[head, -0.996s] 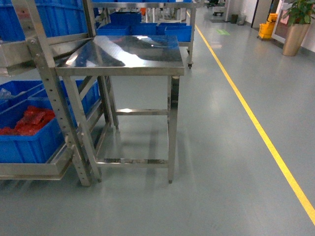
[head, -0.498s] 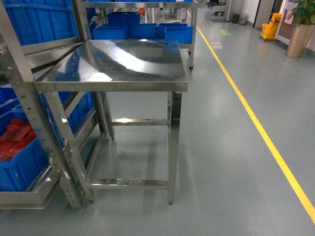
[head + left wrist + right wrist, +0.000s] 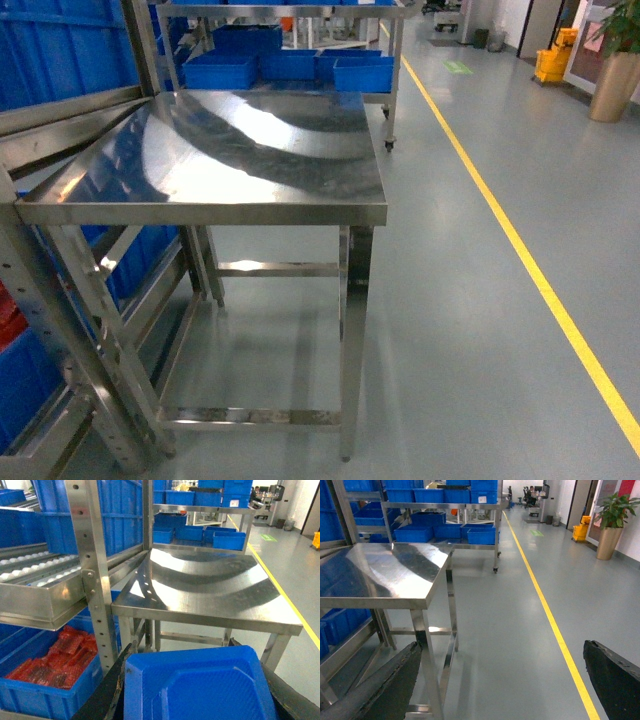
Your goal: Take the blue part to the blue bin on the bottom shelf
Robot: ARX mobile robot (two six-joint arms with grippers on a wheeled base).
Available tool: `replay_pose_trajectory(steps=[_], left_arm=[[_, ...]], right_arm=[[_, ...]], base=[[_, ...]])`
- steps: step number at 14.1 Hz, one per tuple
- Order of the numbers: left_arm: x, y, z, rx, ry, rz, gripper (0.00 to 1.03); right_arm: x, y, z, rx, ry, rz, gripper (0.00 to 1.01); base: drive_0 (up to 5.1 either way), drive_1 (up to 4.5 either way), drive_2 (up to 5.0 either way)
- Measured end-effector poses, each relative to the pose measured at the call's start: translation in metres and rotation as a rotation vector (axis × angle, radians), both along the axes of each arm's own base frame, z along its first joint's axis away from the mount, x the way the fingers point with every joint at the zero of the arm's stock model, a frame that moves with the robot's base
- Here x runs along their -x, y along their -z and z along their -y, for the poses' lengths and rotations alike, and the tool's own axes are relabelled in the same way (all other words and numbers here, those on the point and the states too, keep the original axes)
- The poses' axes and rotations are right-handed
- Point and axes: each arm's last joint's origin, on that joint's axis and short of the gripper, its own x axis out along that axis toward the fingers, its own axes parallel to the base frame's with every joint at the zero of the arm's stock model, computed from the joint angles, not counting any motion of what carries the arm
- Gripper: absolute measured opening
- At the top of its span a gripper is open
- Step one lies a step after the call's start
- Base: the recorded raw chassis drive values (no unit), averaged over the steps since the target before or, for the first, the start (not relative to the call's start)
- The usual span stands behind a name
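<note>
The blue part (image 3: 200, 687), a shallow tray-like plastic piece, fills the bottom of the left wrist view. My left gripper (image 3: 183, 647) is shut on it, one black finger (image 3: 107, 690) along each side. A blue bin (image 3: 47, 700) with red bagged pieces sits low on the steel rack, left of and beyond the held part. In the head view only a corner of that blue bin (image 3: 18, 385) shows, above the bottom shelf rail (image 3: 45, 445). My right gripper (image 3: 501, 645) is open over bare floor, nothing between its fingers. Neither arm shows in the head view.
A stainless-steel table (image 3: 230, 205) stands straight ahead, touching the rack's perforated upright (image 3: 95, 575). A roller tier (image 3: 40, 590) juts out above the bin. More blue bins (image 3: 285, 68) sit on a far rack. A yellow floor line (image 3: 520, 250) runs along the right.
The head view has closed in on the steel table, which now looms larger. The rack and its red-filled bin have slid toward the left edge.
</note>
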Motion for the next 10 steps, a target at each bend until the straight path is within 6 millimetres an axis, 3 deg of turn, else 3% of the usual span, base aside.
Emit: replay_pose_trajectory(steps=[5,10], left_arm=[[0.0001,-0.0001,0.0,0.0,0.0,0.001,0.43],[0.0,0.0,0.0002,0.0,0.005,0.0,0.43]], right_arm=[[0.0,-0.0002,0.0,0.0,0.0,0.002,0.98],[0.0,-0.0002,0.0,0.0,0.0,0.002,0.98]], base=[[0.1,2.51,-2.4],[-4.8,2.67,2.7]])
